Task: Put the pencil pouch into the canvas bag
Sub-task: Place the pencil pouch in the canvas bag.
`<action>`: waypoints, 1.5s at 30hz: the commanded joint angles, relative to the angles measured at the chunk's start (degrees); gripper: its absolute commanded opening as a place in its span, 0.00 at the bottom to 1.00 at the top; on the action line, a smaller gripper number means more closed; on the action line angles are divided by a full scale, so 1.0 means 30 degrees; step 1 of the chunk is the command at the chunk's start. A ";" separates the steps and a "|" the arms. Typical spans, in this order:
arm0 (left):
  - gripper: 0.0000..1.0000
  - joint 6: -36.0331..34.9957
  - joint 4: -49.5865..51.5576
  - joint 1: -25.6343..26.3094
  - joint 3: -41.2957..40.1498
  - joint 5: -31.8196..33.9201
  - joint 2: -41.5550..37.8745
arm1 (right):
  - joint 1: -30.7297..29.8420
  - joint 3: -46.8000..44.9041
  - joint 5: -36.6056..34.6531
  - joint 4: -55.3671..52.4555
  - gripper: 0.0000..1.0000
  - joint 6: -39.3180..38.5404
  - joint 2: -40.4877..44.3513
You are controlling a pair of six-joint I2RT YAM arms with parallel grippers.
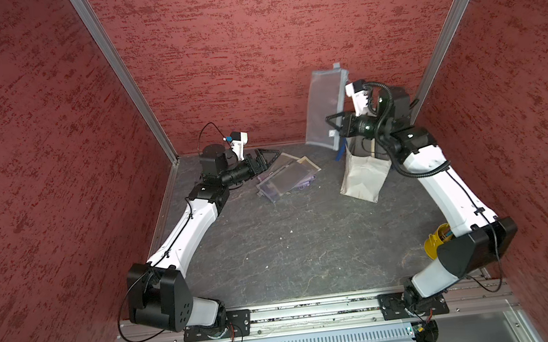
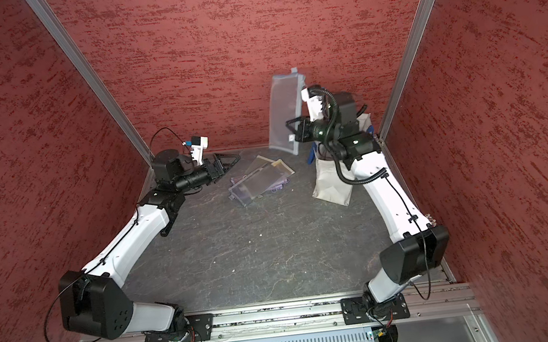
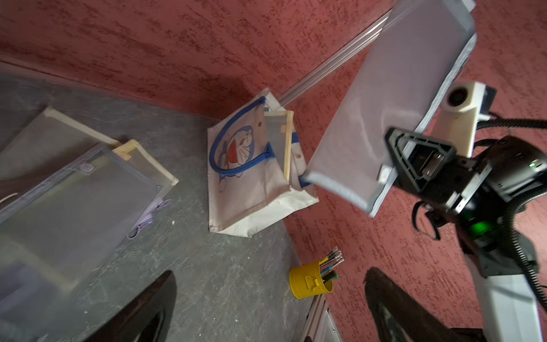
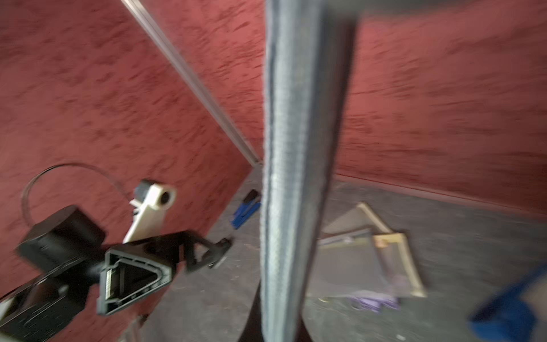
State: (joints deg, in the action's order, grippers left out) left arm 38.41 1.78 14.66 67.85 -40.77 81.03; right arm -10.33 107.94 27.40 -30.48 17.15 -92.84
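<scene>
Now, status. My right gripper [image 1: 333, 125] is clamped tight on the grey mesh pencil pouch [image 1: 324, 104]. It pinches the zip-side long edge near the lower end, beside a small white tag. The pouch stands nearly upright in the air, right of centre in the upper half of both top views, in front of the red back wall. Its lower end sits just up and left of the canvas bag [image 1: 364, 177] in the frame. It is not in the bag yet. My left gripper [image 1: 268, 159] is spread wide and holds nothing. It hangs left of centre, just beside the loose pouches [image 1: 285, 177] lying flat on the table [image 1: 291, 247].

Handling notes (judgement):
- The pouch looks light and probably empty: thin see-through mesh with no bulge.
- It holds its plane upright from one pinch, so the bound edges and zip lend some stiffness. I expect the free end to sway or fold if swung.
- The mesh face is a poor place to grip, since it could stretch or snag. The sewn edge where I have it is the sound purchase.

Bag: soft fabric, standing, mouth open. In the left wrist view a beige-trimmed pouch [image 3: 278, 139] already stands in it, and the blue handles [image 3: 268, 154] droop across one side.

Risk: a pouch corner catches a handle, or the bag tips under a push. Enter narrow end first.
</scene>
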 commanded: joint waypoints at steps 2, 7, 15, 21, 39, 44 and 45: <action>1.00 -0.1848 0.2262 0.0738 0.0132 0.1719 -0.0731 | 0.1661 0.4956 -0.5461 -0.6993 0.00 -0.1884 -0.2714; 0.99 -0.1878 0.2080 0.1599 -0.0060 0.2216 -0.0764 | 0.2641 1.2981 -0.8469 -1.2236 0.00 -0.2829 -0.7739; 0.99 -0.1935 0.2025 0.1883 0.0116 0.2308 -0.0674 | 0.3014 1.1038 -0.9859 -1.2520 0.00 -0.3428 -0.8708; 1.00 -0.1965 0.2131 0.1883 0.0248 0.2296 -0.0481 | 0.3077 0.5634 -1.0085 -0.9846 0.00 -0.2679 -0.6721; 1.00 -0.2192 0.2343 0.2117 0.0473 0.2488 0.0436 | 0.3927 0.0669 -0.8753 -0.6774 0.00 -0.1581 -0.6380; 1.00 -0.2287 0.2226 0.2176 0.0353 0.2630 0.0463 | 0.4238 0.0700 -0.8605 -0.6818 0.00 -0.1685 -0.6946; 1.00 -0.2287 0.2110 0.2204 0.0245 0.2677 0.0425 | 0.4266 0.0692 -0.8605 -0.6883 0.00 -0.1754 -0.7011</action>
State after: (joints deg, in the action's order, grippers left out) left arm 32.95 8.99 20.91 68.16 -33.69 82.19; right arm 1.67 109.73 1.15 -51.81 11.62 -112.31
